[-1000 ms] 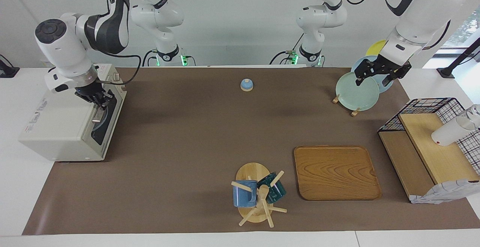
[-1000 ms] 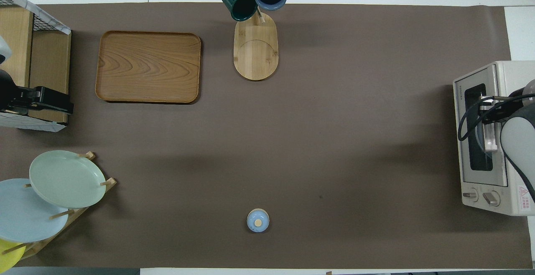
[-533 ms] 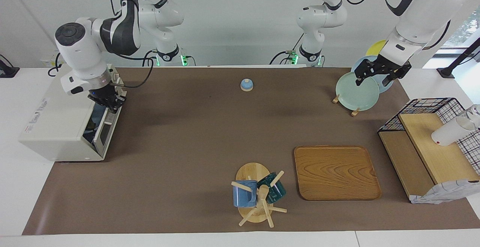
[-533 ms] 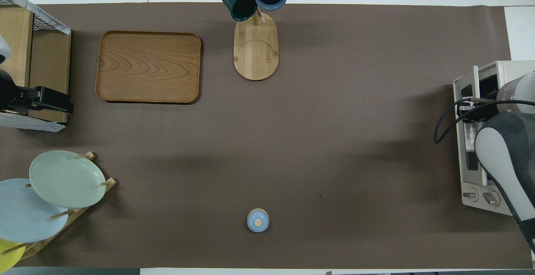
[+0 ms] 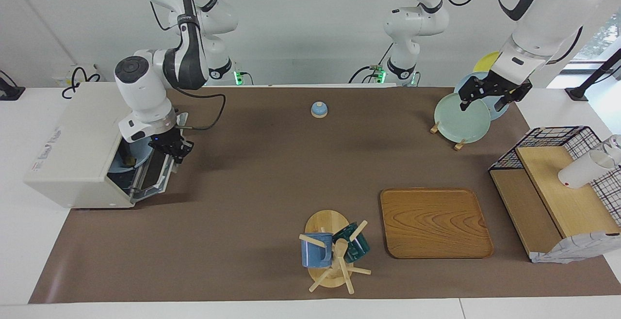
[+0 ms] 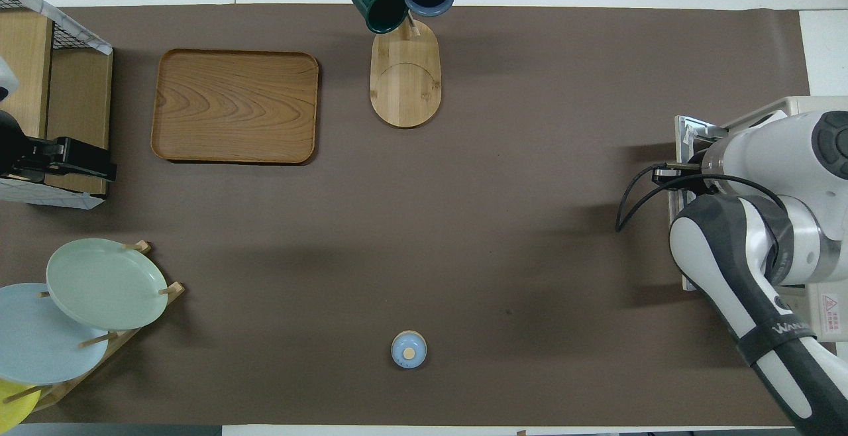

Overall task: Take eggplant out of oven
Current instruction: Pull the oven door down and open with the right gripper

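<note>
The big change is at the oven [image 5: 73, 139], which sits at nine o'clock in the facing view. A second ago its door [image 5: 157, 176] was shut. Now it hangs well open, tipped down and out toward the middle of the bench [image 5: 242, 188]. The right tool [image 5: 170, 148] has pulled it down and seems pressed together on the door's top edge. This means the way in is almost clear, so the reach for the eggplant can come soon. I think the door needs to drop a little more first. I cannot make out the eggplant itself. Inside the dark mouth of the oven I see one blue plate [image 5: 127, 160], and the eggplant may lie on it, but the arm and the shade hide that spot. The left tool [image 5: 490, 97] waits in the air over the plates at two o'clock. It is spread wide. Now the count. There is one oven. There are three plates [image 5: 461, 118] in the rack [image 5: 458, 145]: one green, one blue and one yellow. With the one in the oven that makes four. There are two mugs [image 5: 316, 253] on one wooden stand at six o'clock. There is one tray [image 5: 434, 222] at five o'clock, one small blue bell [image 5: 318, 109] at twelve o'clock, and one wire shelf [image 5: 558, 135] at four o'clock with one white cup [image 5: 582, 168] on it.
</note>
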Motion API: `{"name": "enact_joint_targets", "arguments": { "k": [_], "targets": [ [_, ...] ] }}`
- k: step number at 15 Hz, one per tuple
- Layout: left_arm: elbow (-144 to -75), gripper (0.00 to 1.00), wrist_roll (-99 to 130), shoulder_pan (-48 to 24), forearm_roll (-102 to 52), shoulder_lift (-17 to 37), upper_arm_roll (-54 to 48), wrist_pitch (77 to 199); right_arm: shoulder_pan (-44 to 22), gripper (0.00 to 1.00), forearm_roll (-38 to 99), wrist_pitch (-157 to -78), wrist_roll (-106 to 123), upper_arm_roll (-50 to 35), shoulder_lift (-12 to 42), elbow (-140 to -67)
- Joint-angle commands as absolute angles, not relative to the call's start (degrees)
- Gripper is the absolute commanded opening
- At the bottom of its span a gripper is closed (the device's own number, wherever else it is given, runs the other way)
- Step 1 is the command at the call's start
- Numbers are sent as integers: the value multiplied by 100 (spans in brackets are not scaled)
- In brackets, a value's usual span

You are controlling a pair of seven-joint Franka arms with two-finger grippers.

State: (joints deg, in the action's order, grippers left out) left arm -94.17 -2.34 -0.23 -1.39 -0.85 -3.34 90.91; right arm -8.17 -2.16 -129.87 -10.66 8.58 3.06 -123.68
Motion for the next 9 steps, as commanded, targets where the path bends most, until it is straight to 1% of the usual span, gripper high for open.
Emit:
{"name": "enact_joint_targets", "arguments": {
  "k": [1, 4, 9],
  "targets": [
    [-9439, 100, -281, -9, -35, -123, -334, 9105, -694, 0, -255, -13534, -1055, 932, 606, -12454],
    [-9439, 100, -281, -9, -35, -123, -334, 9105, -835, 0, 192, -13667, -1072, 932, 773, -12454],
    [-9439, 100, -281, -9, -35, -123, -334, 9105, -870, 0, 281, -13808, -1107, 923, 773, -12542]
  ]
}}
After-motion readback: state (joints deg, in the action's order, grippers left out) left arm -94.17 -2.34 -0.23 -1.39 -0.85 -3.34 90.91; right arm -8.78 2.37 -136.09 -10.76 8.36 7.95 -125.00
